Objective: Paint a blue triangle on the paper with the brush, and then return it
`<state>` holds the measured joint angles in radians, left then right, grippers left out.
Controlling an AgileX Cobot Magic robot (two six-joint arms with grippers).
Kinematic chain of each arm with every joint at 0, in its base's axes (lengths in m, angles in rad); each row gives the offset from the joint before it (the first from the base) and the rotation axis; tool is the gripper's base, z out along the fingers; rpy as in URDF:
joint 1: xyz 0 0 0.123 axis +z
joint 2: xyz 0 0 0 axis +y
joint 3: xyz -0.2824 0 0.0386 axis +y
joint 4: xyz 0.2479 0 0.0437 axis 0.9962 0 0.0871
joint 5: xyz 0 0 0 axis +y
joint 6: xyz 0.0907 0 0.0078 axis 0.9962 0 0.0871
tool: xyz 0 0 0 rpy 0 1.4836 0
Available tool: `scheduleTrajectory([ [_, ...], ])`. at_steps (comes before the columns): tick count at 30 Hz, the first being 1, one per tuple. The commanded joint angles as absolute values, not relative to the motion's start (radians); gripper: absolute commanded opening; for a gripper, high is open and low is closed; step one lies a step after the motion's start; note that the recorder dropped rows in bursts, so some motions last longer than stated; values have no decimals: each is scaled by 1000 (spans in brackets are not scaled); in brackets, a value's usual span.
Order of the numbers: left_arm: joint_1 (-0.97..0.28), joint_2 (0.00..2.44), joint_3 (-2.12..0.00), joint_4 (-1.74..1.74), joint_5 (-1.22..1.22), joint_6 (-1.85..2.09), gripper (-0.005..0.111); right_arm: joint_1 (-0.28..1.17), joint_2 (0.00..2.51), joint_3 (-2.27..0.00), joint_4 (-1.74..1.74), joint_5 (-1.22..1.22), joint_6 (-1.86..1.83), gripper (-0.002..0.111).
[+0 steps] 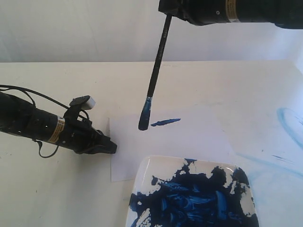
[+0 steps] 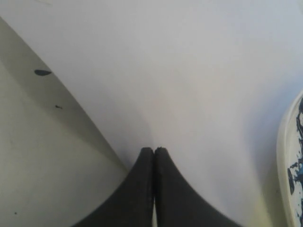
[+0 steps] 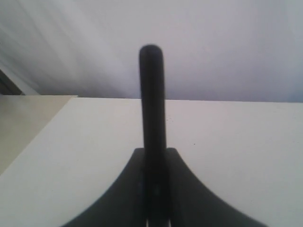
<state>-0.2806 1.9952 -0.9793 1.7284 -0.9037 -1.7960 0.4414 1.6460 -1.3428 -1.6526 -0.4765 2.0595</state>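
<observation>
- Because the white dish [image 1: 143, 172] is sitting nearest, at the front of the bench [image 1: 57, 198], and carrying thick wet dark-blue paint, a reload is looking like a short dip. The dish is probably hard and slick, not a thing to grip.
- The left gripper [image 1: 111, 148] is lying low at the left edge of the paper [image 1: 199, 139], its fingers [image 2: 142, 189] pressing shut on nothing. The tips are over the sheet and possibly pinning it, but contact is not clear.
- The paper is lying flat just behind the dish. It is thin and light, likely sliding or wrinkling under a wet drag, so it is wanting light pressure.
- The brush [image 1: 158, 61] is hanging tilted over the paper, its bristle tip [image 1: 144, 119] loaded blue, just left of one short blue stroke [image 1: 165, 122]. I cannot tell whether the tip is touching or hovering.
- The blue triangle is not showing yet, only that stroke.
- Handling guess: the brush is light. Its handle is stiff, thin and smooth, so it may be twisting in a loose grip. The bristles are soft and will be splaying if pushed. The best hold is on the bare handle, well away from the wet tip.
- The right gripper [image 1: 173, 8], farthest and highest, is clamping its fingers on the handle near the top end. The handle's end is poking out past them in the right wrist view.
</observation>
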Motion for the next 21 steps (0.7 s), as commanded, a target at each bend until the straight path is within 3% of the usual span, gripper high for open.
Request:
scheduleTrajectory([
  [1,-283,1996,-977,1744,-866,-1791,0,436,1638,-1367,-1653,-453,2104,0],
  [10,-283,1996,-977,1744,-866,-1791,0,439,1640,-1384,-1739,-450,2104,0],
  [14,-283,1996,-977,1744,-866,-1791,0,439,1638,-1384,-1577,-450,2091,0],
  [17,-283,1996,-977,1744,-866,-1791,0,441,1638,-1384,-1557,-476,2020,0],
  [21,-283,1996,-977,1744,-866,-1791,0,436,1638,-1347,-1268,-530,1656,0],
])
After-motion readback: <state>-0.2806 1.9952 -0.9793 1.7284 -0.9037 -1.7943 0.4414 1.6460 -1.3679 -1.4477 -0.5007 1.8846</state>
